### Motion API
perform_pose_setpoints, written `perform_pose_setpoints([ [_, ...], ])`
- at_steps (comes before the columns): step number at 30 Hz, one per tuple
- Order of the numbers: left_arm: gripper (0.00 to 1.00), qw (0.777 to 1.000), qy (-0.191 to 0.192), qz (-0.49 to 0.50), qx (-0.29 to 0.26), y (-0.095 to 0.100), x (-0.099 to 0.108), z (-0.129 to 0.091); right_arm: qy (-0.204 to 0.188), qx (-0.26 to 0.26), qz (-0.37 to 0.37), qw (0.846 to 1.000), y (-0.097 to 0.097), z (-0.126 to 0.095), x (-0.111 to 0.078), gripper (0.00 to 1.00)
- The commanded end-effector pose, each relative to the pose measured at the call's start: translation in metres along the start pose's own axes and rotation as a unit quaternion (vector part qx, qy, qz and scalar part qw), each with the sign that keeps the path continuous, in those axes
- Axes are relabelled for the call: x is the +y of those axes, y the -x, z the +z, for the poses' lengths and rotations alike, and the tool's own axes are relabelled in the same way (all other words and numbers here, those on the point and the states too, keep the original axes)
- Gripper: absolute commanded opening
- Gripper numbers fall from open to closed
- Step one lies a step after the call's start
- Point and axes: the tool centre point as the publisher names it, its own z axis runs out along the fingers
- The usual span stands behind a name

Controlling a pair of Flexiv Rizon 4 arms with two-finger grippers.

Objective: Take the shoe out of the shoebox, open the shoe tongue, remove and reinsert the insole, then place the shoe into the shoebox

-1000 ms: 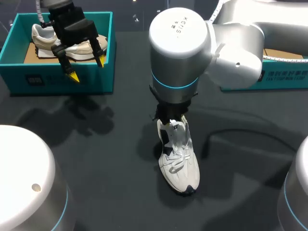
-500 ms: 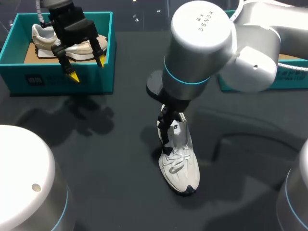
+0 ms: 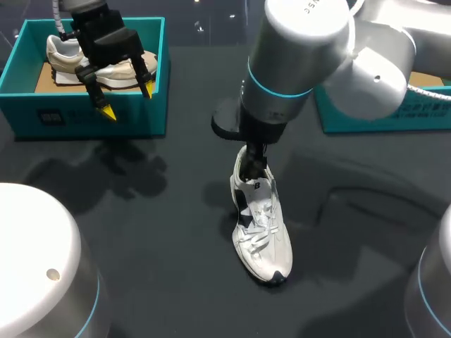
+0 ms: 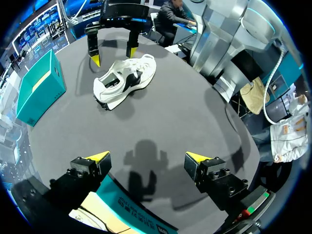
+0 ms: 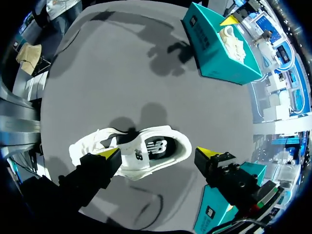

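Right gripper [image 5: 160, 155] hangs wide open over the heel of the shoe [image 3: 259, 232], mid-tabletop, holding nothing; overhead, its fingers show below the arm. Left gripper [image 3: 127, 101], wide open and empty, hovers over the far-left shoebox [image 3: 91, 116].

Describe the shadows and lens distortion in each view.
Head view: the left gripper throws soft, spread shadows on the table in front of the shoebox; the bulky right arm hides the table behind it. Left wrist view: the fisheye curves the table edge, and that gripper's shadow lies ahead of its open fingers. Right wrist view: same bending, with a dark shadow beside the white shoe.
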Motion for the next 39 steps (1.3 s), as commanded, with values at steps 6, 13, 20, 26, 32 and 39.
perform_pose_setpoints([
  [6, 1.0, 1.0, 0.001, 0.0, -0.001, -0.001, 0.0, 0.0, -0.032, 0.015, -0.033, 0.999, 0.017, 0.015, 0.018, 1.0],
  [13, 1.0, 1.0, 0.001, 0.0, -0.001, -0.001, 0.0, 0.0, -0.048, 0.003, -0.031, 0.998, 0.024, 0.027, 0.019, 1.0],
  [20, 1.0, 1.0, 0.001, 0.0, -0.001, -0.001, 0.0, 0.0, -0.05, -0.002, -0.049, 0.998, 0.035, 0.042, 0.012, 1.0],
  [26, 1.0, 1.0, 0.001, 0.0, -0.001, -0.001, 0.0, 0.0, -0.054, 0.001, -0.064, 0.997, 0.047, 0.054, 0.006, 1.0],
  [32, 1.0, 1.0, 0.001, 0.0, -0.001, -0.001, 0.0, 0.0, -0.054, 0.003, -0.072, 0.996, 0.056, 0.066, -0.001, 1.0],
  [39, 1.0, 1.0, 0.001, 0.0, -0.001, -0.001, 0.0, 0.0, -0.064, 0.009, -0.07, 0.995, 0.06, 0.08, -0.008, 1.0],
])
